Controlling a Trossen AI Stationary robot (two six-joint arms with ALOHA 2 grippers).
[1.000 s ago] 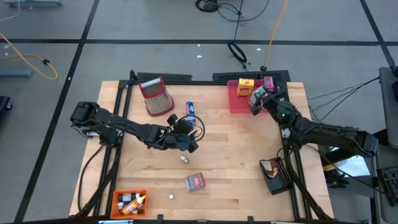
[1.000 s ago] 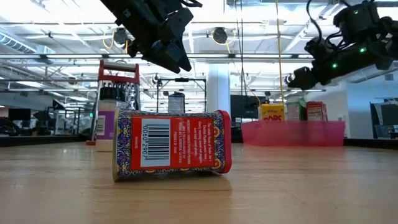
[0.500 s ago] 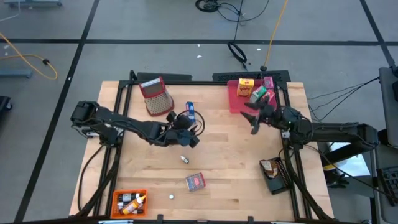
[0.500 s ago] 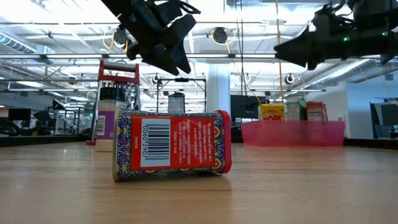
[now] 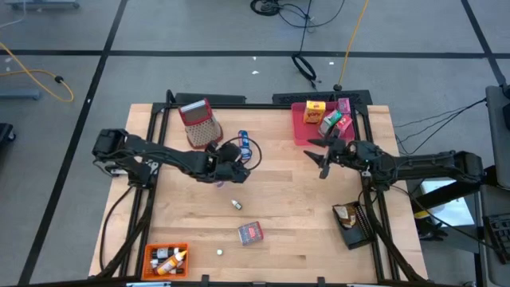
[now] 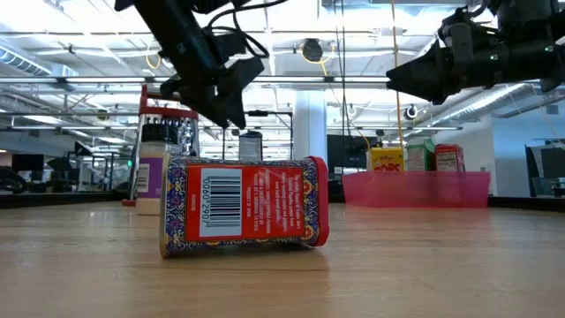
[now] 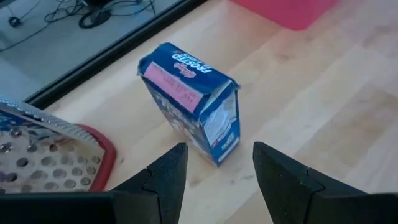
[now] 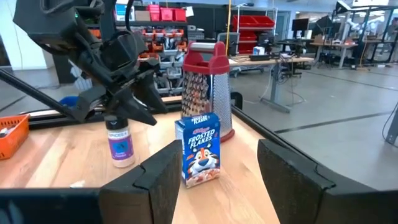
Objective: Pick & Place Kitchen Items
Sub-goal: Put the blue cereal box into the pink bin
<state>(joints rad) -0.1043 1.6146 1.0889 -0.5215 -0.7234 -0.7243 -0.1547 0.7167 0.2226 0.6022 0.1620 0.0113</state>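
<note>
Hovering over the blue cereal box (image 5: 245, 143), the left pincer (image 5: 225, 169) hangs with its fingers spread and nothing between them; from its wrist camera the box (image 7: 193, 102) stands upright on the tabletop (image 5: 279, 199), just beyond the fingertips. The right pincer (image 5: 322, 155) is up in the air near the pink tray (image 5: 301, 131), fingers apart too and empty, pointing across at the same box (image 8: 200, 149). The yellow cereal box (image 5: 316, 108) and a green packet (image 5: 333, 121) sit in that tray. Nearer the front, the red box (image 5: 250, 232) lies on its side, well apart from both arms, with a small bottle (image 5: 236, 204) between it and the left arm.

Here's the worry: that blue box is tall, light and looks crumpled at its top corner. If the left fingers drop off-centre, I'd expect one to nudge it over before the other closes. The red-topped grater (image 5: 200, 124) stands close by, so a wide swing could clip it. And with both arms aimed at one box, they might crowd each other.
</note>
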